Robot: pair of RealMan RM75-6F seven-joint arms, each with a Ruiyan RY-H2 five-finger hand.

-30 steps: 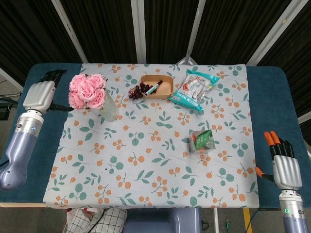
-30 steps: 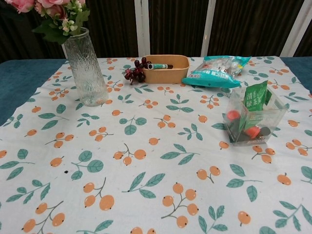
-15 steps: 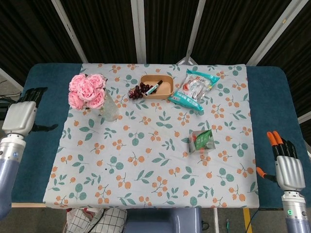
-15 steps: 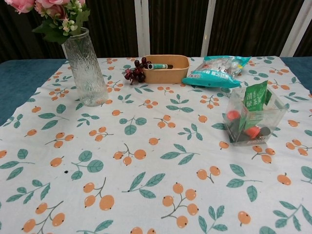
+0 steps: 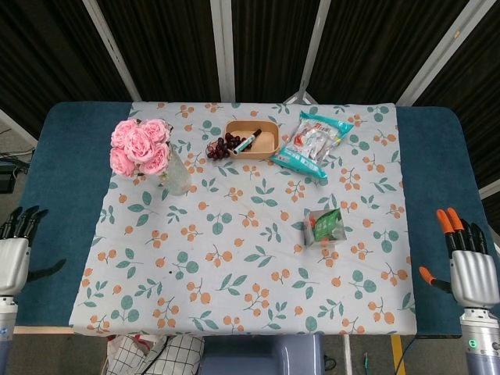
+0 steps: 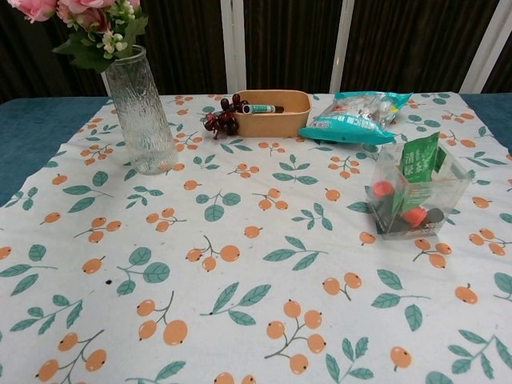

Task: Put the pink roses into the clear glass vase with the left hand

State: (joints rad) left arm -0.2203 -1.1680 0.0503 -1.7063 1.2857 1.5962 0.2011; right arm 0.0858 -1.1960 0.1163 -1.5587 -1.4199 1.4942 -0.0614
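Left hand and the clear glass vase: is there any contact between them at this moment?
Apart. The head view shows the left hand at the table's near left edge, with a wide stretch of blue table and cloth between it and the clear glass vase holding the pink roses.

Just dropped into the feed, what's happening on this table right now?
Nothing is being handled. The pink roses already stand in the clear glass vase at the far left of the floral cloth. The left hand is open at the near left edge of the table, well clear of the vase. The right hand is open at the near right edge. The flower step looks done.
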